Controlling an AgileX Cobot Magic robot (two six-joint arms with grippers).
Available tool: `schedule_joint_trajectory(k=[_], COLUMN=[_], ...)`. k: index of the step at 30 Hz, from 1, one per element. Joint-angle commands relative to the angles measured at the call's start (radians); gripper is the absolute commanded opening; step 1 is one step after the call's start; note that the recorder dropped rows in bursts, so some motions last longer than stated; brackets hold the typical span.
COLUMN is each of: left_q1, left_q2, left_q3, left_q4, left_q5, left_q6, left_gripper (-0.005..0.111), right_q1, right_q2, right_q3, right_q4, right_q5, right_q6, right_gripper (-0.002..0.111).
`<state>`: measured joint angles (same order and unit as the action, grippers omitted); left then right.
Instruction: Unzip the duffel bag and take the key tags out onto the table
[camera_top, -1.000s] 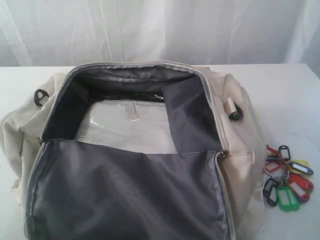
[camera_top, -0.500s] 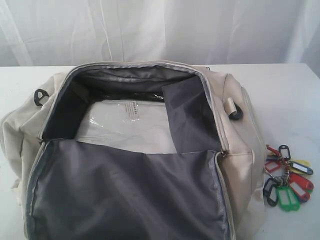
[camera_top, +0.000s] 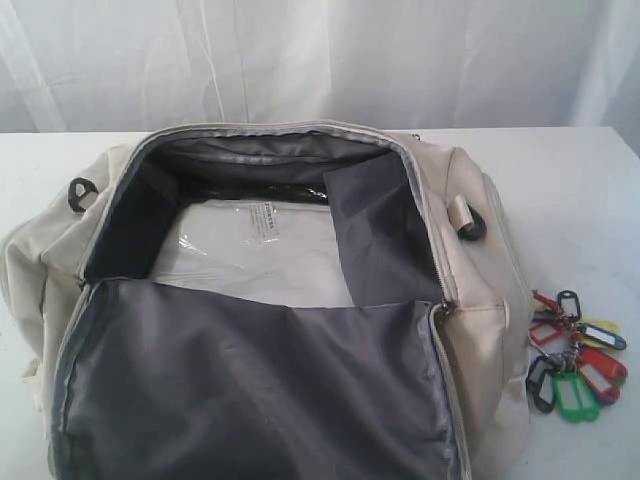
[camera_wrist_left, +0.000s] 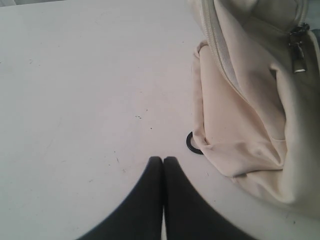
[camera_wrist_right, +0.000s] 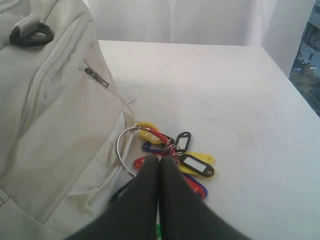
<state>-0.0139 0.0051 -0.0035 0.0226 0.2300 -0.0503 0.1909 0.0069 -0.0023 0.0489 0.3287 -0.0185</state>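
Beside the unzipped cream fabric duffel bag (camera_top: 488, 335), coloured plastic key tags (camera_top: 577, 358) lie on the white table (camera_top: 580, 185), so my left gripper (camera_wrist_left: 163, 160) and right gripper (camera_wrist_right: 160, 161) rest closed, empty.

Pressed tip to tip, nothing between: left claw (camera_wrist_left: 163, 161), dark, over the white desk (camera_wrist_left: 80, 90). Near it, cream duffel bag (camera_wrist_left: 250, 115) slumped in folds on the desk, silver zip pull (camera_wrist_left: 299, 56) hanging. Small black ring (camera_wrist_left: 191, 144) at the bag's edge, against the desk.
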Motion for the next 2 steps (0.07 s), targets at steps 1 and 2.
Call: schedule_joint_trajectory(k=[1,2], left_q1=[-0.009,-0.009], left_q2=[-0.005,-0.005], left_q3=[0.003,0.003], left_q4=[-0.006,-0.006], left_q5=[-0.004,-0.004], left_q6=[-0.001,-0.001], left_gripper=[0.0,0.0], right_q1=[-0.002,-0.002], right_q2=[-0.007,-0.007], right_q3=[0.002,0.002], right_q4=[0.003,0.003], right_q5=[-0.015,-0.015], right_q6=[0.005,0.005], right_gripper=[0.0,0.0])
